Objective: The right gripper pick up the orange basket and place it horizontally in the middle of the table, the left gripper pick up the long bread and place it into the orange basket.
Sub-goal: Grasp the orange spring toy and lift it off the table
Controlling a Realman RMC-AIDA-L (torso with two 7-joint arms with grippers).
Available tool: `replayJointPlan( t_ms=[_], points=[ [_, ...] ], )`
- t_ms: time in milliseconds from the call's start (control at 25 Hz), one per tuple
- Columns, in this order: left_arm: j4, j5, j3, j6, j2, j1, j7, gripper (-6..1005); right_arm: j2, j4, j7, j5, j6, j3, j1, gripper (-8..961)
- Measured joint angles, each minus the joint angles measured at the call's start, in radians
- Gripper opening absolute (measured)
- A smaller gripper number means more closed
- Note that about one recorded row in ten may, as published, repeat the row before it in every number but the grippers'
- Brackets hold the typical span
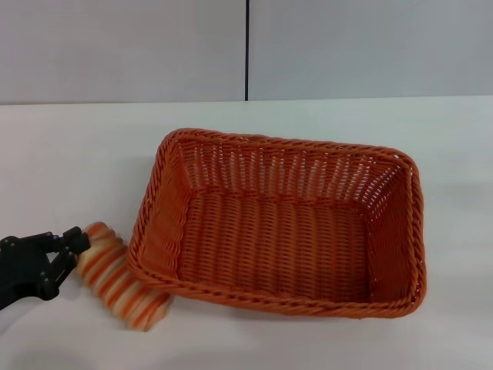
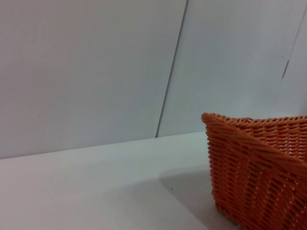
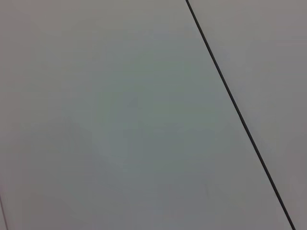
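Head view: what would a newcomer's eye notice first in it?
The orange basket dominates, lying lengthwise and empty in the middle of the white table. Next comes the striped long bread, on the table against the basket's near left corner. The left gripper is at the bread's far end, fingers closed on it.

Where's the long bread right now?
In the head view the long bread lies on the table against the orange basket's front-left corner, the left gripper at its end.

We're looking at a plain grey wall behind the work surface, split by a thin dark vertical seam between two panels. Light falls soft and even; we see no hard shadows on the wall.
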Motion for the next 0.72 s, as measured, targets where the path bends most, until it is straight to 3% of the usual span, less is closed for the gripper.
replayJointPlan(
  t_ms=[480, 640, 720],
  points=[
    [0.001, -0.003, -0.011, 0.002, 0.003, 0.002, 0.000, 101, -0.003, -0.008, -0.005, 0.000, -0.001, 0.000, 0.002, 407],
    [0.002, -0.003, -0.048, 0.010, 0.003, 0.003, 0.000, 95, -0.003, -0.009, -0.006, 0.000, -0.001, 0.001, 0.004, 407],
    [0.006, -0.003, -0.126, 0.012, -0.001, 0.009, 0.000, 92, -0.003, -0.009, -0.006, 0.000, -0.002, 0.002, 0.005, 407]
  ],
)
